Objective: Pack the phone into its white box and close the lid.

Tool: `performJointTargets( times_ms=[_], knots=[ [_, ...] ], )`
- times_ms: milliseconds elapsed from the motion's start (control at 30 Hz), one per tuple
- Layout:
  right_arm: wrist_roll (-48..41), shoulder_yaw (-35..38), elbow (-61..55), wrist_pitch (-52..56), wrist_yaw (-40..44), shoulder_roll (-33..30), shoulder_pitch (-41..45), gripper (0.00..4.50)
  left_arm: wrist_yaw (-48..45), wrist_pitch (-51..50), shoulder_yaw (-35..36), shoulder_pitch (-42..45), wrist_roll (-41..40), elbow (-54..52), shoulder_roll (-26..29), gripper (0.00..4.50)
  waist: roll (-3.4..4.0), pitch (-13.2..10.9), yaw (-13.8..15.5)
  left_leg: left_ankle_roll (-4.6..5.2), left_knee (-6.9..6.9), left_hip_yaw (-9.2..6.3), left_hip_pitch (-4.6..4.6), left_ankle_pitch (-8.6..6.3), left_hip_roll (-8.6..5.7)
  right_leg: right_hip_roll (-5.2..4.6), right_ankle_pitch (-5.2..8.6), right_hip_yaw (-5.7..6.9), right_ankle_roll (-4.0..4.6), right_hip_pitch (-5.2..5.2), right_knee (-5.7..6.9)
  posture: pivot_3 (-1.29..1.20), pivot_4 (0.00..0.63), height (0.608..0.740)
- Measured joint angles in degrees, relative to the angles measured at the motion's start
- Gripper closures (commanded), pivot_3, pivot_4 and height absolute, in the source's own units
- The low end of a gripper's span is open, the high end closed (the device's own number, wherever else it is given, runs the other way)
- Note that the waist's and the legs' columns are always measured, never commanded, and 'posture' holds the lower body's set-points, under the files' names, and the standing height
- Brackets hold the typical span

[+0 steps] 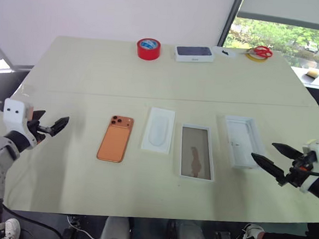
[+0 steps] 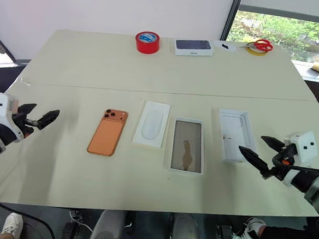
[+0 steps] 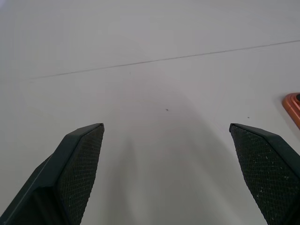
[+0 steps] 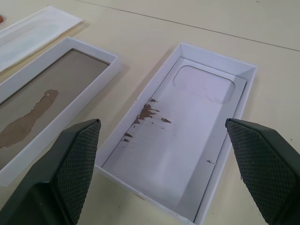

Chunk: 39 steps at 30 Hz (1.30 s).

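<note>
The orange phone (image 1: 116,138) lies back up on the cream table (image 1: 97,77), left of centre; its corner (image 3: 293,105) shows in the left wrist view. Right of centre sits the white box (image 1: 197,152), open side up, its brownish floor stained. The lid (image 1: 240,141) lies upside down to the box's right, white inside with a camera-shaped recess. My left gripper (image 1: 52,120) hovers open to the left of the phone, holding nothing. My right gripper (image 1: 264,150) is open and empty just right of the lid (image 4: 178,140), pointing at it.
A flat white insert (image 1: 158,130) with an oval recess lies between phone and box. At the table's far edge stand a red tape roll (image 1: 148,49), a white box with a dark blue top (image 1: 194,53) and red scissors (image 1: 261,51).
</note>
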<state>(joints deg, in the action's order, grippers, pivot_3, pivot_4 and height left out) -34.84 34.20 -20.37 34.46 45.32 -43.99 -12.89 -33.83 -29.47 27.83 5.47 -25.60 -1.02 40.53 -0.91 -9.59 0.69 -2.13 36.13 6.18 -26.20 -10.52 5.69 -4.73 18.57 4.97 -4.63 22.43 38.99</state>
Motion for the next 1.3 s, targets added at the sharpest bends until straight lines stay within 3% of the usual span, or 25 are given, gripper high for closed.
performJointTargets(
  times_ms=[333, 600, 733, 933, 1033, 1200, 1300],
  knots=[
    [-1.4, 0.0, -0.7, 0.8, -0.1, -0.1, 2.1, 0.05, 0.4, -0.1, 0.1, -0.9, -0.2, -1.3, -0.7, 0.00, 0.00, 0.0, 0.0, 0.00, 0.00, 0.00, 0.00, 0.00, 0.00, 0.00, 0.00, 0.00, 0.00, -0.01, 0.00, 0.00, 0.150, 0.730],
    [-1.7, -0.2, 0.5, 1.4, 2.5, -2.5, 4.1, 0.05, 4.5, -5.3, -0.4, -2.5, -4.7, -13.2, -6.2, 0.00, 0.00, 0.0, 0.0, 0.01, 0.05, -0.02, 0.01, 0.00, -0.01, 0.00, -0.01, 0.00, -0.01, -0.07, 0.01, 0.00, 0.150, 0.730],
    [-2.0, -2.8, -1.1, 2.5, 2.9, -3.7, 5.5, 0.05, 5.7, -10.9, -5.8, -2.1, -9.3, -19.4, -9.4, 0.00, 0.00, 0.0, 0.0, 0.01, 0.05, -0.02, 0.03, 0.00, -0.01, 0.01, -0.01, -0.01, -0.01, -0.10, 0.02, 0.00, 0.150, 0.730],
    [-1.1, -7.1, -5.8, 2.9, 1.8, -6.1, 8.9, 0.05, 8.6, -22.4, -14.7, 3.0, -15.9, -25.6, -11.7, 0.00, -0.02, 0.0, 0.0, 0.02, 0.06, -0.05, 0.03, 0.00, -0.02, 0.04, 0.00, -0.02, -0.02, -0.10, 0.04, 0.00, 0.150, 0.730],
    [-1.2, -12.2, -10.2, 4.8, -0.4, -6.1, 11.5, 0.05, 14.7, -29.1, -18.3, 10.5, -16.2, -23.9, -15.8, 0.00, -0.03, 0.0, 0.1, 0.00, 0.15, -0.12, 0.03, 0.02, -0.03, 0.06, -0.01, -0.01, -0.02, -0.14, 0.10, 0.00, 0.150, 0.730],
    [-1.4, -18.7, -14.5, 7.5, -3.6, -5.8, 16.3, 0.05, 26.2, -42.2, -17.4, 22.2, -17.1, -17.6, -26.1, 0.00, -0.15, 0.0, 0.1, 0.04, 0.14, -0.15, 0.01, 0.01, -0.06, 0.05, 0.00, -0.02, -0.05, -0.13, 0.06, 0.00, 0.150, 0.730],
    [-1.4, -22.3, -16.2, 8.8, -5.4, -5.1, 17.8, 0.05, 29.8, -48.4, -16.9, 25.4, -17.1, -14.7, -28.8, 0.00, -0.15, 0.0, -0.1, 0.02, 0.10, -0.15, 0.02, 0.02, -0.06, 0.06, -0.01, -0.02, -0.04, -0.09, 0.08, 0.00, 0.150, 0.730]
  ],
)
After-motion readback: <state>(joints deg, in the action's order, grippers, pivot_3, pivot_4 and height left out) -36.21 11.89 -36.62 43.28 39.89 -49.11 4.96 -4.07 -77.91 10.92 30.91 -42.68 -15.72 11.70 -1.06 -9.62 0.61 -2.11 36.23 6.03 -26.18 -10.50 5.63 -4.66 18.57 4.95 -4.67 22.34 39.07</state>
